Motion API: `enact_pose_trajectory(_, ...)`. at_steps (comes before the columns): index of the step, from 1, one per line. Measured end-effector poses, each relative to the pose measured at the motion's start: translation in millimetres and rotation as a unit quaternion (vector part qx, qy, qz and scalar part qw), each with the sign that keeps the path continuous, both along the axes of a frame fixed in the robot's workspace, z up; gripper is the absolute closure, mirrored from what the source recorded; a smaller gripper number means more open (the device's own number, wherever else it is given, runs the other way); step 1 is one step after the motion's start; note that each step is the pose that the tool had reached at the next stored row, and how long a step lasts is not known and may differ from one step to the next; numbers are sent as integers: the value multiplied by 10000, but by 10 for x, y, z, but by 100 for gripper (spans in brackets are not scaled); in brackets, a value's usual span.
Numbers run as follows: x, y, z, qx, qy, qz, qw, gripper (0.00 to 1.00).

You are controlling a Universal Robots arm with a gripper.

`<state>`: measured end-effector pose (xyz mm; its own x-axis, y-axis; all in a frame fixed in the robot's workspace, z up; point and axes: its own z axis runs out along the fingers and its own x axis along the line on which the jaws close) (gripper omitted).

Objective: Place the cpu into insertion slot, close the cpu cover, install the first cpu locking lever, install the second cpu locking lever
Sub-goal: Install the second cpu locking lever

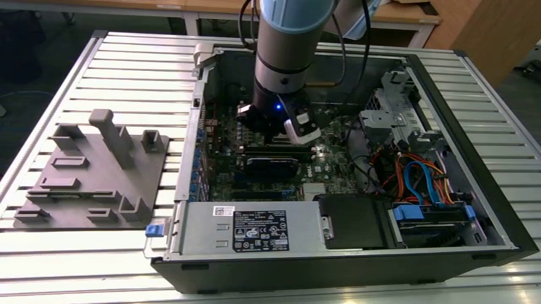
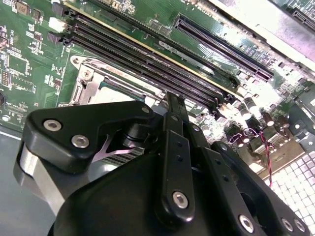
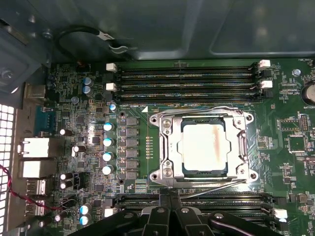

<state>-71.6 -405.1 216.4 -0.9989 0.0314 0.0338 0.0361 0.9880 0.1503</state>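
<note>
Inspection, working outward from the tool. The gripper (image 3: 170,199) hangs low over the motherboard (image 3: 285,123). Its black fingers are drawn together at the tips, and nothing is seen between them.

Just beyond the fingertips in the first wrist view, a thin wire lever (image 3: 211,188) runs at a slant along the nearest edge of the socket. Whether it is latched cannot be told.

The cpu (image 3: 204,147) lies flat in the insertion slot (image 3: 205,122), its dull silver top showing a brownish stain. The cpu cover (image 3: 167,147) is down around it, and the chip shows through its square opening.

Long black memory slots (image 3: 187,78) lie on the far side of the socket, with more between the socket and the fingers.

In the exterior view the arm (image 1: 287,44) enters the open computer case (image 1: 338,275) from 12 o'clock. The power supply (image 1: 253,228) sits toward 6 o'clock of the arm. A grey fixture (image 1: 93,171) lies on the slatted table (image 1: 135,63) at 9 o'clock, well apart from the case.
</note>
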Motion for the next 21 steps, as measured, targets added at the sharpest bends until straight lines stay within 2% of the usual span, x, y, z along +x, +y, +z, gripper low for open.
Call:
enact_pose_trajectory(4, -1, -14, -8, 34, 0, 0, 10000, 90)
enact_pose_trajectory(9, -18, -77, -22, 134, -1, -4, 9999, 90)
enact_pose_trajectory(13, -28, -102, -33, 257, -1, -19, 9997, 90)
enact_pose_trajectory(18, -36, -128, -69, 309, -1, -48, 9995, 90)
enact_pose_trajectory(21, -43, -155, -75, 375, -1, -53, 9993, 90)
